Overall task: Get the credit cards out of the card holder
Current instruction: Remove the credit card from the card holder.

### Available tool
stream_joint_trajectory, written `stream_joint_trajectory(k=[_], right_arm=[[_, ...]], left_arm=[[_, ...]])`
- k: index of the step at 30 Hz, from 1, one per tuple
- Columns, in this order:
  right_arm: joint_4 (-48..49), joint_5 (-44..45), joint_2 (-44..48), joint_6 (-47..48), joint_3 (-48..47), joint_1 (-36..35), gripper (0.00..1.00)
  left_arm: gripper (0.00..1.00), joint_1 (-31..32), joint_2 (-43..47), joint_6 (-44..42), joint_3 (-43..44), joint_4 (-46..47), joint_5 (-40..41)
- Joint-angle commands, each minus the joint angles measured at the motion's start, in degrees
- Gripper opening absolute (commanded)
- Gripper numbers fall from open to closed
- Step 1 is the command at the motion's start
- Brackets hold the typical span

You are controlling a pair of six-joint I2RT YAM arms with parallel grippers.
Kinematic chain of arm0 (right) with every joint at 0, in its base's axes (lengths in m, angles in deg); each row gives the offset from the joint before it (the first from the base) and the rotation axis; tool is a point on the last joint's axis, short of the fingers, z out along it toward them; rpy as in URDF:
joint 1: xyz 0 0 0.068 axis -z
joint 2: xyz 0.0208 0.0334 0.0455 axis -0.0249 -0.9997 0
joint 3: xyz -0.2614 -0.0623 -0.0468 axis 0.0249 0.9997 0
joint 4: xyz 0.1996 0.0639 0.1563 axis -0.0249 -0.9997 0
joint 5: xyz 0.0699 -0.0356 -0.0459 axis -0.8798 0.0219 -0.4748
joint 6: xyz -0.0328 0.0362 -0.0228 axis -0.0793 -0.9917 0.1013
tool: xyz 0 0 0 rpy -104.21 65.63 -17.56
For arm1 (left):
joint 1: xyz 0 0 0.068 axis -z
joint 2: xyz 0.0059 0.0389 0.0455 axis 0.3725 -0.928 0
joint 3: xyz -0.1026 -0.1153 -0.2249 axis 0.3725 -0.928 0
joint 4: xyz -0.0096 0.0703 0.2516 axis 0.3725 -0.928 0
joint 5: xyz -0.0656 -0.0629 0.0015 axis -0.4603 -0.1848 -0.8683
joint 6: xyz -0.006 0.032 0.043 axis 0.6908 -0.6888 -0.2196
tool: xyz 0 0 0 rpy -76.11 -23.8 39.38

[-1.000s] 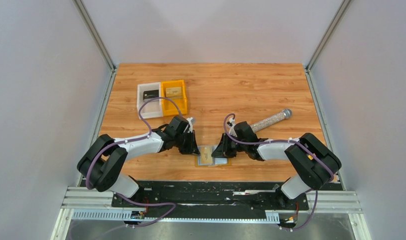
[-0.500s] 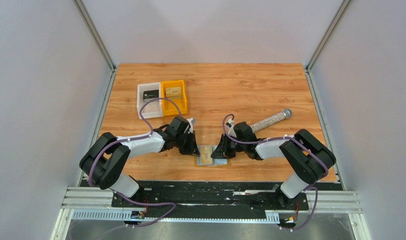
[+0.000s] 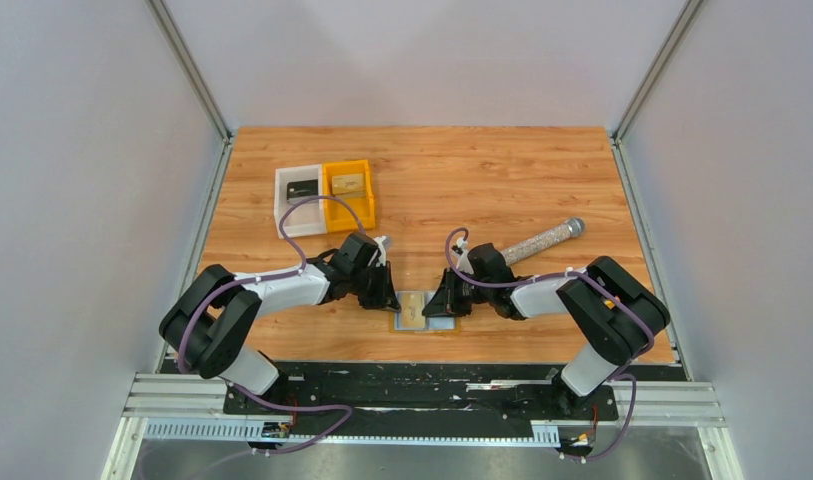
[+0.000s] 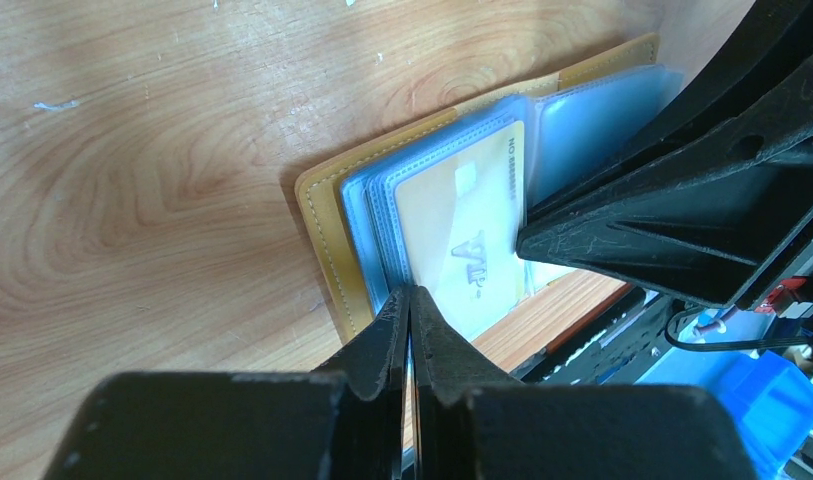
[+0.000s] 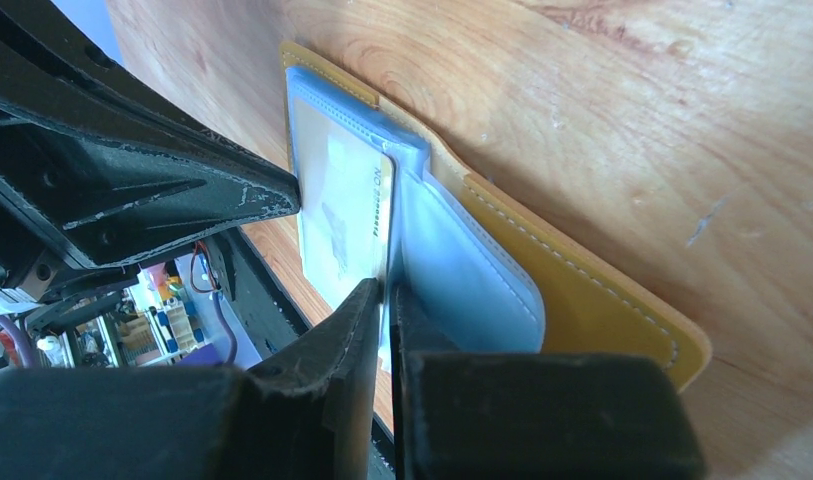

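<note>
The card holder [image 3: 415, 322] lies open near the table's front edge, mustard-tan with light-blue sleeves [image 5: 462, 270]. A gold credit card [image 4: 460, 230] sits in the top clear sleeve and also shows in the right wrist view [image 5: 342, 200]. My left gripper [image 3: 390, 298] is shut on the outer edge of the holder's sleeves [image 4: 382, 250]; its jaws [image 4: 410, 300] are pressed together. My right gripper [image 3: 438, 303] is shut at the card's edge by the spine [image 5: 386, 290]. The sleeve hides whether it pinches card alone or sleeve too.
A white bin [image 3: 299, 203] with a dark card and an orange bin [image 3: 349, 201] with a gold card stand at the back left. A long speckled tube [image 3: 540, 239] lies behind the right arm. The table's front edge and black rail [image 3: 422, 375] are just below the holder.
The right arm's elbow has shifted slightly to the left. Both grippers stay shut at the card holder, which has not visibly moved.
</note>
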Motion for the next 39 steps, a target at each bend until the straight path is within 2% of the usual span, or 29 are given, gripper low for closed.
stream_joint_trajectory(k=[1, 6, 13, 16, 20, 26, 39], right_arm=[[4.3, -1.8, -0.3, 0.1, -1.8, -0.4, 0.09], [6.2, -3.0, -0.8, -0.6, -1.6, -0.4, 0.16], [6.6, -3.5, -2.0, 0.0, -2.4, -0.4, 0.17], [7.3, -4.4, -3.0, -0.1, -2.6, -0.4, 0.12], [8.0, -5.6, -2.8, 0.0, -2.2, -0.3, 0.00], [4.8, -5.2, 0.9, 2.7, -0.9, 1.2, 0.00], [0.7, -7.2, 2.2, 5.8, 0.8, 3.8, 0.00]], left_arm=[[0.09, 0.4, -0.7, 0.3, -0.7, 2.5, -0.9], [0.09, 0.4, -0.6, 0.5, -1.2, 2.8, -1.0], [0.09, 0.4, -0.6, 0.6, -1.2, 3.1, -1.4], [0.09, 0.3, -0.8, 0.4, -1.0, 2.9, -1.4], [0.09, 0.3, -1.0, 0.1, -0.9, 2.1, -0.9], [0.09, 0.3, -0.9, -1.8, 0.2, -1.6, 2.0], [0.09, 0.3, -1.6, -2.4, 0.6, -3.9, 4.6]])
